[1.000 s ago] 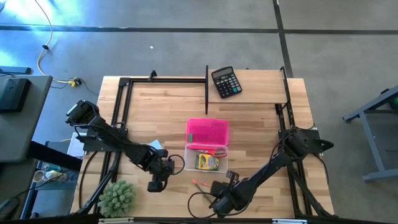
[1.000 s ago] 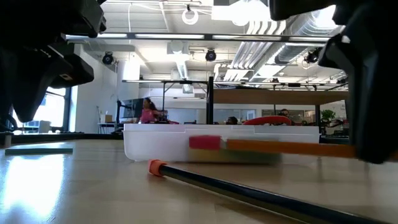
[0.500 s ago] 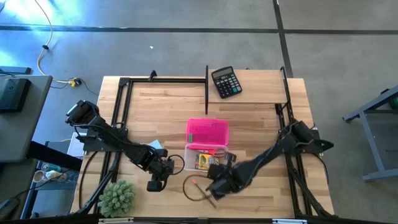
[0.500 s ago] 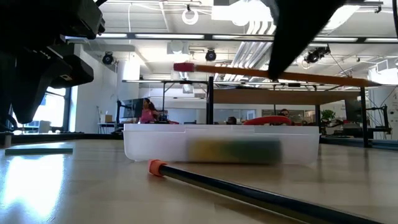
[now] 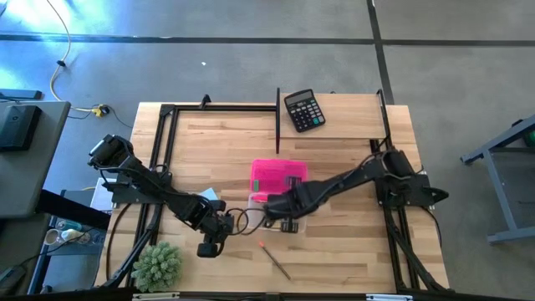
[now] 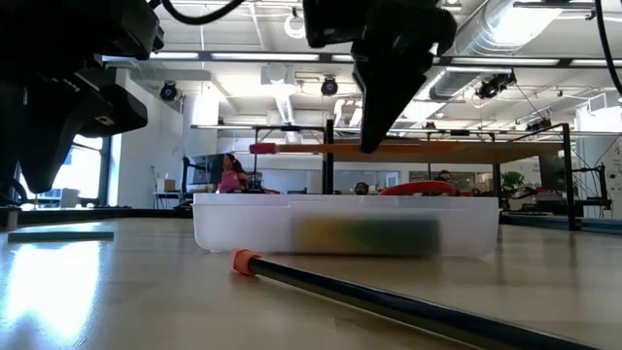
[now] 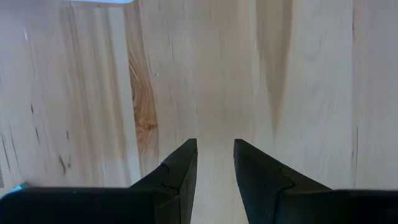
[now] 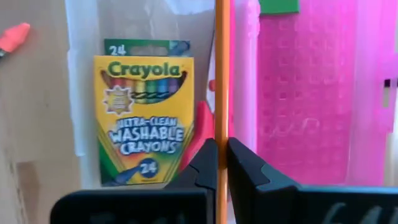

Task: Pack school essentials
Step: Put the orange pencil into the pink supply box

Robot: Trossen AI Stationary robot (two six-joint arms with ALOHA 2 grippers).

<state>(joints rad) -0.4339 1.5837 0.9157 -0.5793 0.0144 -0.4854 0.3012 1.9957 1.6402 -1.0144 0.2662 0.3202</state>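
Pinching a thin orange wooden pencil (image 8: pixel 222 74) between fully closed jaws, the right gripper (image 8: pixel 222 163) is hovering over the clear plastic case (image 5: pixel 253 211) with its pink lid (image 5: pixel 278 176). The glossy yellow-green cardboard crayon box (image 8: pixel 144 121) is lying inside (red scissors beside it). One dark pencil (image 5: pixel 275 261) is lying on the wooden table (image 5: pixel 334 251), unpacked. The left gripper (image 7: pixel 215 163) is waiting nearby, slightly parted, empty.
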